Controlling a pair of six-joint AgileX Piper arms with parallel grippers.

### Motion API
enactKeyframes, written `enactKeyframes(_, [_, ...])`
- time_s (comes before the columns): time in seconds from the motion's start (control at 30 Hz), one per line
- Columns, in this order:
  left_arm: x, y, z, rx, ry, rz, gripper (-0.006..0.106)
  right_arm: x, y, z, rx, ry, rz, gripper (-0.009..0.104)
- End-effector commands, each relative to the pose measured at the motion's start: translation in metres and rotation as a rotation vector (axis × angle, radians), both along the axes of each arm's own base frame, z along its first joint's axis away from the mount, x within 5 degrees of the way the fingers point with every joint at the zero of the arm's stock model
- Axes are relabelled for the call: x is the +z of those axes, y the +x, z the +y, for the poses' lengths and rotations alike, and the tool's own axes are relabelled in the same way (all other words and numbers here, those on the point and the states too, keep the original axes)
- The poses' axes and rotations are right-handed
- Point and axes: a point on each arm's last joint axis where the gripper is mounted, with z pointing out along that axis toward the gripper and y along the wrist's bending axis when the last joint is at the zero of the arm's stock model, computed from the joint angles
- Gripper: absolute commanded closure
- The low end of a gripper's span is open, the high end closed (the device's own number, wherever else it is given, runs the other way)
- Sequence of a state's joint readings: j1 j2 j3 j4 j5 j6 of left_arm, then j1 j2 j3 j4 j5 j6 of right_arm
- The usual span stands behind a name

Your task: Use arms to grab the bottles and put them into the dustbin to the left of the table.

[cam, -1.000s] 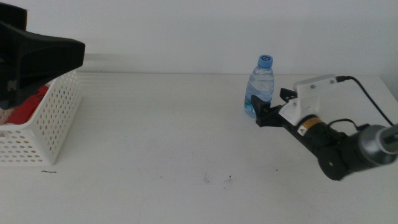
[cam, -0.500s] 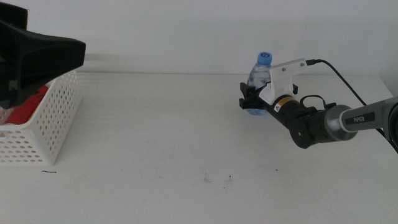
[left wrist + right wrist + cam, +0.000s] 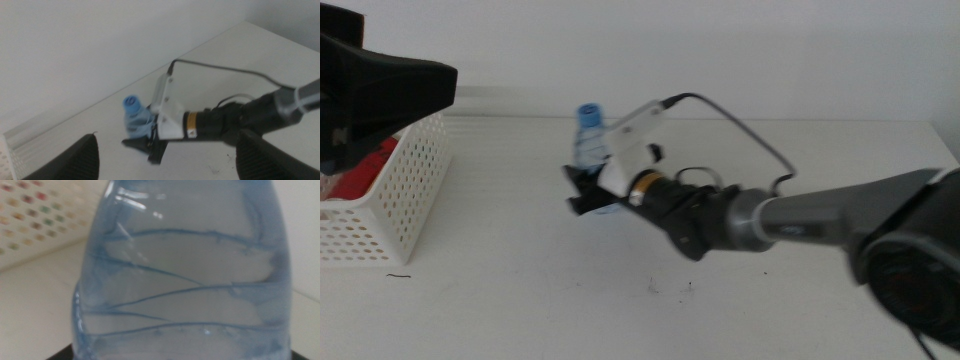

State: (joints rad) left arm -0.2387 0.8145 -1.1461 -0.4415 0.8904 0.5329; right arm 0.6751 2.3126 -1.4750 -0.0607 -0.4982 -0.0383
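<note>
Both jaws around water bottle (image 3: 588, 140).

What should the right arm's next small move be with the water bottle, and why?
Probably carry on leftward toward the dustbin. The right hand is shut on the water bottle about mid-table, well short of the basket, whose rim lies at the far left. The left hand waits above, jaws open.

Clear water bottle (image 3: 588, 150) with blue cap; white perforated dustbin (image 3: 390, 200).
</note>
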Motion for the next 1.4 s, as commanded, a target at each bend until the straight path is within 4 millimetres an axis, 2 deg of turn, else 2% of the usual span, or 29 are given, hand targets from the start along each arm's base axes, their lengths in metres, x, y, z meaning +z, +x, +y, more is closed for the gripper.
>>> enactKeyframes(0.0, [0.003,-0.001,0.000,0.006,-0.016,-0.010,0.007,0.004,0.001,0.019,0.009,0.060,-0.045,0.094])
enactKeyframes(0.13, [0.003,-0.001,0.000,0.006,-0.016,-0.010,0.007,-0.012,-0.004,0.043,0.047,0.050,-0.030,0.094])
enactKeyframes(0.2, [0.003,-0.001,0.000,0.006,-0.016,-0.010,0.007,-0.016,-0.005,0.050,0.055,0.053,-0.031,0.089])
enactKeyframes(0.3, [0.003,-0.001,0.000,0.006,-0.016,-0.010,0.007,-0.021,-0.006,0.051,0.054,0.048,-0.006,0.061])
enactKeyframes(0.4, [0.003,-0.001,0.000,0.006,-0.016,-0.010,0.007,-0.021,-0.011,0.051,0.058,-0.024,0.075,0.016])
enactKeyframes(0.43, [0.003,-0.001,0.000,0.006,-0.016,-0.010,0.007,-0.019,-0.015,0.051,0.060,-0.074,0.128,0.004])
enactKeyframes(0.53, [0.003,-0.001,0.000,0.006,-0.016,-0.010,0.007,-0.007,-0.037,0.040,0.055,-0.143,0.255,0.004])
enactKeyframes(0.6, [0.003,-0.001,0.000,0.006,-0.016,-0.010,0.007,0.007,-0.055,0.023,0.034,-0.127,0.310,0.004])
enactKeyframes(0.7, [0.003,-0.001,0.000,0.006,-0.016,-0.010,0.007,0.035,-0.093,-0.016,0.013,-0.101,0.350,0.004])
enactKeyframes(0.77, [0.003,-0.001,0.000,0.006,-0.016,-0.010,0.007,0.070,-0.122,-0.045,0.010,-0.109,0.360,0.004])
enactKeyframes(0.83, [0.003,-0.001,0.000,0.006,-0.016,-0.010,0.007,0.099,-0.144,-0.067,0.004,-0.145,0.395,0.004])
enactKeyframes(0.9, [0.003,-0.001,0.000,0.006,-0.016,-0.010,0.007,0.137,-0.165,-0.088,-0.001,-0.182,0.429,0.004])
enactKeyframes(1.07, [0.003,-0.001,0.000,0.006,-0.016,-0.010,0.007,0.236,-0.206,-0.130,0.008,-0.163,0.382,0.004])
enactKeyframes(1.13, [0.003,-0.001,0.000,0.006,-0.016,-0.010,0.007,0.267,-0.220,-0.144,0.010,-0.135,0.354,0.004])
enactKeyframes(1.23, [0.003,-0.001,0.000,0.005,-0.015,-0.011,0.007,0.292,-0.231,-0.156,0.009,-0.096,0.328,0.004])
enactKeyframes(1.37, [0.003,-0.001,0.000,0.005,-0.015,-0.011,0.007,0.297,-0.235,-0.159,-0.002,-0.067,0.340,0.004])
